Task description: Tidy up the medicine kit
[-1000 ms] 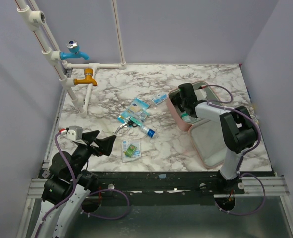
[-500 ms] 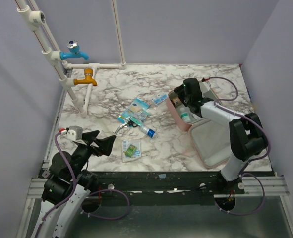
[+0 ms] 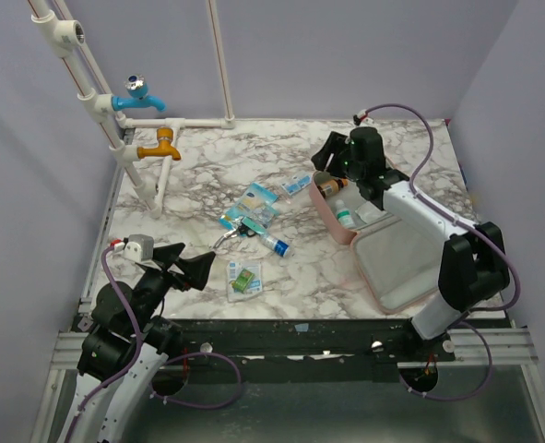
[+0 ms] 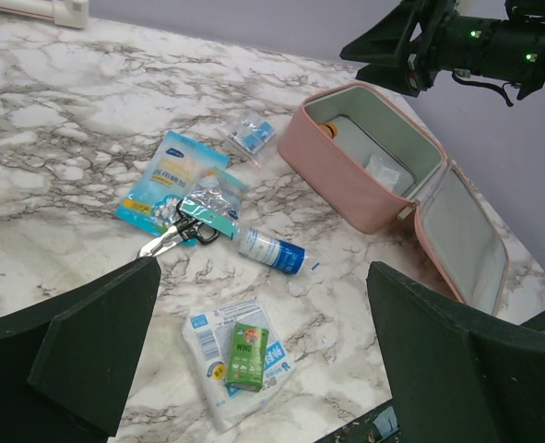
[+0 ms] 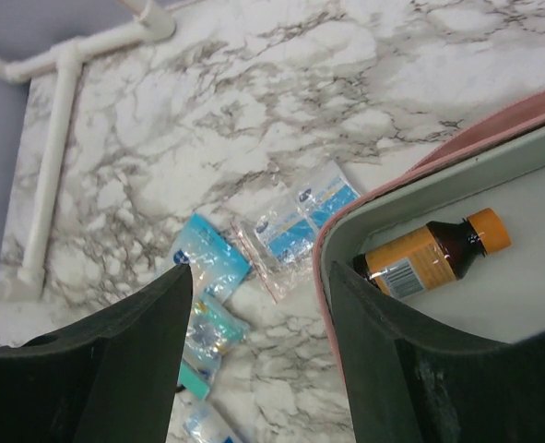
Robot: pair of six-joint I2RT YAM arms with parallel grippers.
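Observation:
The medicine kit [image 3: 325,212] lies open at the right, its deep pink half at the back and its flat lid [image 3: 396,263] in front. It also shows in the left wrist view [image 4: 346,180] and the right wrist view [image 5: 330,242]. An amber bottle [image 5: 433,254] with an orange cap lies inside it, and so does a small white bottle [image 3: 346,219]. My right gripper [image 3: 327,155] is open and empty, hovering above the kit's far left corner [image 5: 261,272]. My left gripper [image 3: 191,260] is open and empty near the table's front left [image 4: 263,277].
On the marble lie blue-white sachets [image 3: 258,196], a small sachet [image 3: 297,184], scissors [image 4: 166,240], a blue-white bottle [image 4: 270,251] and a green box [image 4: 247,355] on a sachet. White pipes with a blue tap [image 3: 138,97] and an orange tap [image 3: 161,143] stand back left.
My right gripper has risen out of the kit's deep half and moved toward the back, leaving the amber bottle lying uncovered inside. The left arm has not moved.

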